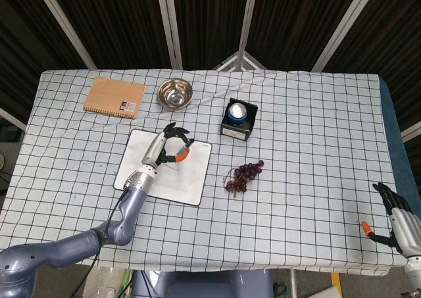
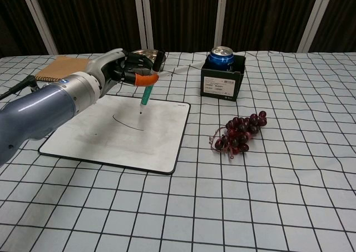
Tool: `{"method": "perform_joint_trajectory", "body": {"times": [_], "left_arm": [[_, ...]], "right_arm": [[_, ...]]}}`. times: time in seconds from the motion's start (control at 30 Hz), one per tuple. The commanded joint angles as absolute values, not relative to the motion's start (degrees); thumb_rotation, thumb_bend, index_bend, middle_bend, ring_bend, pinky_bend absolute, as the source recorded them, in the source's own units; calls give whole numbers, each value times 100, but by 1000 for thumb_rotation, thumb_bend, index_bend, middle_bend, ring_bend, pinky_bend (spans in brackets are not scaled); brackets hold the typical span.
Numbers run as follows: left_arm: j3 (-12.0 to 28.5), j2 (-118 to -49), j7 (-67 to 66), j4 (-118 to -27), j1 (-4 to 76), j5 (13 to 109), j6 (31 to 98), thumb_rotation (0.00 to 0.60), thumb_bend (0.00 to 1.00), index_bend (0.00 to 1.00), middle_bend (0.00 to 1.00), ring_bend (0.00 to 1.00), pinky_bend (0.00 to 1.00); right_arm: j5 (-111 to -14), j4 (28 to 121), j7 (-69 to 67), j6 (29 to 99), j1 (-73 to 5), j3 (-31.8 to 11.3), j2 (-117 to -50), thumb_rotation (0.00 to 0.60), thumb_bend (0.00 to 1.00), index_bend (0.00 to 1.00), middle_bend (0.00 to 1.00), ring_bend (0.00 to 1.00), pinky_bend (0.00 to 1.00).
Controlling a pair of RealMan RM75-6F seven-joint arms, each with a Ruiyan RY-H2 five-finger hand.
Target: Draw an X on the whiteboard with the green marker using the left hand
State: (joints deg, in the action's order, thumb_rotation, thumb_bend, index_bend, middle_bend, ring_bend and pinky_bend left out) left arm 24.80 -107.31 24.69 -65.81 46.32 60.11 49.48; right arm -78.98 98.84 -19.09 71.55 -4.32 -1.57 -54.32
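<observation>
A white whiteboard point(image 1: 194, 179) point(image 2: 83, 138) with a dark rim lies left of centre and carries one curved dark stroke point(image 2: 128, 123). My left hand point(image 1: 168, 148) point(image 2: 125, 73) hangs over its far right part and grips the green marker point(image 2: 145, 97) upright, tip down. The marker's tip sits just above or at the board, near the stroke's right end; contact is unclear. My right hand point(image 1: 396, 219) stays low at the table's right front corner, fingers spread, holding nothing.
A steel bowl point(image 1: 175, 93) and a brown notebook point(image 1: 114, 97) sit beyond the board. A blue can in a black box point(image 1: 237, 119) point(image 2: 223, 74) stands to the right. Purple grapes point(image 1: 244, 175) point(image 2: 239, 133) lie right of the board.
</observation>
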Motion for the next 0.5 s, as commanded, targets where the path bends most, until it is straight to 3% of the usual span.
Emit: {"method": "perform_joint_trajectory", "body": {"times": [0.03,0.5], "left_arm": [[2466,-10755,2424,-6582,4643,5970,4916,600,584,744,264,35,61],[2377,-10731,2163,-6707,4588,5850,4884,600,584,746,266,35,61]], "right_arm": [[-7903,9886,-1908,7155,-433,-156,-5431,600,352,0,0,0,0],[-7929,9884,-1877,7188,-425,-146,-5430,600,352,0,0,0,0]]}}
